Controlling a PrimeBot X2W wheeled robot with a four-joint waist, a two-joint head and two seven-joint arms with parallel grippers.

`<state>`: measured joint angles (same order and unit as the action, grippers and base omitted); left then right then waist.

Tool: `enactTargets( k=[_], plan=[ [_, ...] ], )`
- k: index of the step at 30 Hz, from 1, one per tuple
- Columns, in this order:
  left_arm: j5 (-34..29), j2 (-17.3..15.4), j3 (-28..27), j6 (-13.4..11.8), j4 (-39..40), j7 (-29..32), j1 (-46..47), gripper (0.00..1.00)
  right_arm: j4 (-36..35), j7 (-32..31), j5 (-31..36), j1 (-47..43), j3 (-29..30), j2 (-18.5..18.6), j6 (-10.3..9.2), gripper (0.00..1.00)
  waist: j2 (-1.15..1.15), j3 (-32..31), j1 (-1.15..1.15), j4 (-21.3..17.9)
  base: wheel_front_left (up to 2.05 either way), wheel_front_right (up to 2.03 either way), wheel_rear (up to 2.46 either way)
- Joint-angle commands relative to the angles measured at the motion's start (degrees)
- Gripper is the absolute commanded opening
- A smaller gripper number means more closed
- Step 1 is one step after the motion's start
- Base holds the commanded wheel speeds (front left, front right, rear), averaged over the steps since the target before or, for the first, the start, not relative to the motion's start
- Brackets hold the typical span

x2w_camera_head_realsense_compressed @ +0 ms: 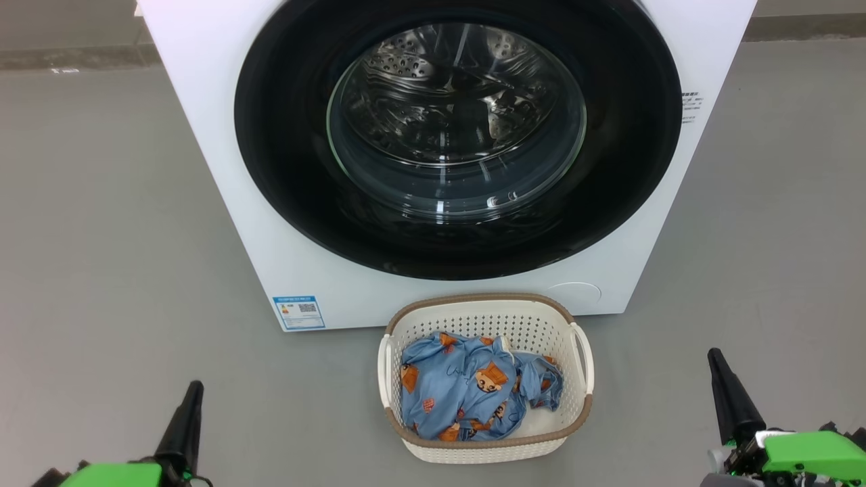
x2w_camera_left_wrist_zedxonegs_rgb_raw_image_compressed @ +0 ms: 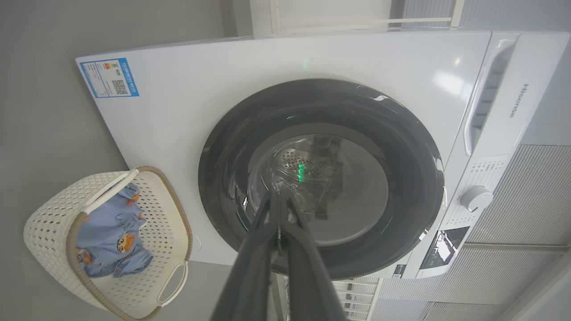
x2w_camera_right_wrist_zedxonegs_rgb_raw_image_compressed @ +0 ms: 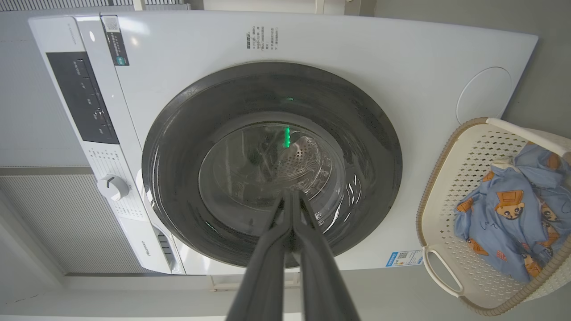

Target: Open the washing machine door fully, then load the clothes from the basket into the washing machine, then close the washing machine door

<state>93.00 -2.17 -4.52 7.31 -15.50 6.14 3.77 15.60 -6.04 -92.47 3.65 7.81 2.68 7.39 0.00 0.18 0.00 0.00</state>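
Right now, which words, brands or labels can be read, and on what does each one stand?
"Hisense": drawer front of the washing machine.
Blue label sticker: a QR code; its print is too small.
Grey print near the washing machine door: too small to read.

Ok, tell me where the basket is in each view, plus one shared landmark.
Head view: basket bottom centre, before the washing machine.
Left wrist view: basket lower left.
Right wrist view: basket at right edge, partly cut off.
Shared landmark: the blue label sticker on the washing machine's front.
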Motion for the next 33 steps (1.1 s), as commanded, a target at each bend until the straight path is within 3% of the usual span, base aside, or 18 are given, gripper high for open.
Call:
enactTargets(
  k=[1, 2, 3, 13, 21, 33],
  plan=[
    [-0.9, -0.7, -2.0, 0.2, 1.5, 0.4, 2.4, 0.0, -1.6, -0.5, 0.3, 2.5, -1.3, 0.2, 0.1, 0.0, 0.0, 0.0, 0.0, 0.0, 0.0, 0.0, 0.0],
    [0.0, 0.0, 0.1, 0.0, -0.2, 0.0, -0.1, 0.0, 0.2, 0.0, 0.0, -0.1, 0.0, 0.0, 0.0, 0.0, 0.0, 0.0, 0.0, 0.0, 0.0, 0.0, 0.0],
    [0.0, 0.1, 0.1, 0.0, -0.7, -0.1, -0.3, 1.0, 0.7, 0.1, 0.0, -0.3, 0.0, -0.1, 0.0, 1.0, 0.0, 0.0, 0.0, 0.0, 0.0, 0.0, 0.0],
    [-0.5, 1.0, 0.4, 0.0, -2.0, -1.2, -2.0, 1.0, 1.9, 1.3, 1.0, -1.8, -0.4, -0.6, 0.01, 1.0, 0.0, -0.1, 0.13, 0.0, 0.0, 0.0, 0.0],
    [-1.7, 0.9, 0.5, 0.0, -1.3, -2.6, -2.3, 1.0, 0.6, 2.6, 3.6, -2.0, -0.8, -0.5, 0.01, 1.0, 0.0, 0.1, 0.0, 0.1, 0.0, 0.0, 0.0],
    [-8.9, 0.7, -0.7, 0.0, -0.8, -4.6, -2.5, 1.0, -1.8, 4.6, 12.9, -2.2, -1.4, -0.5, 0.02, 1.0, 0.0, 0.2, 0.0, 0.2, 0.0, 0.0, 0.0]
  ],
)
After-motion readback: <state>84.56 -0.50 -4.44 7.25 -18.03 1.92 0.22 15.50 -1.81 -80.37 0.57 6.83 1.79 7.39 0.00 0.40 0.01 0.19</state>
